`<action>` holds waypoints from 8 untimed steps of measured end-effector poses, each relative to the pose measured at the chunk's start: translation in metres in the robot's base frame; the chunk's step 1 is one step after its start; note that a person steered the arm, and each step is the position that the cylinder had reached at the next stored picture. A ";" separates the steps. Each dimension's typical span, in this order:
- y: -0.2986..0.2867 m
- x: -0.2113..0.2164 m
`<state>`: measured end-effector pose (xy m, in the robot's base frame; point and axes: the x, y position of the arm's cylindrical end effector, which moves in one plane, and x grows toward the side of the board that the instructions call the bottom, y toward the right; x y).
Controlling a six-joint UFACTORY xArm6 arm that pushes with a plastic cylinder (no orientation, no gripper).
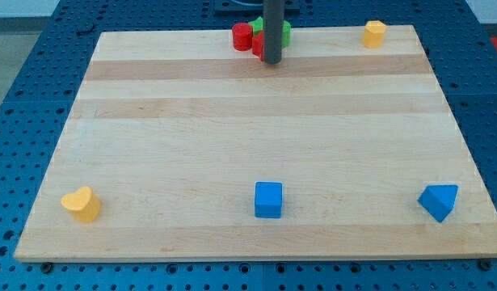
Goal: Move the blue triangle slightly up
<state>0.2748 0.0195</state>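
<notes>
The blue triangle (439, 201) lies near the board's bottom right corner. My tip (271, 61) is at the view's top centre, far from the triangle, right beside a cluster of a red round block (242, 35), another red block (258, 45) and a green block (282, 31); the rod hides part of that cluster. A blue cube (268, 200) sits at the bottom centre, well left of the triangle.
A yellow heart-shaped block (82, 204) lies at the bottom left. A yellow block (374, 33) sits at the top right. The wooden board (248, 129) rests on a blue perforated table (22, 89).
</notes>
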 end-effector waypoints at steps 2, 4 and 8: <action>-0.001 -0.003; 0.072 0.048; 0.326 0.180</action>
<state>0.4546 0.3452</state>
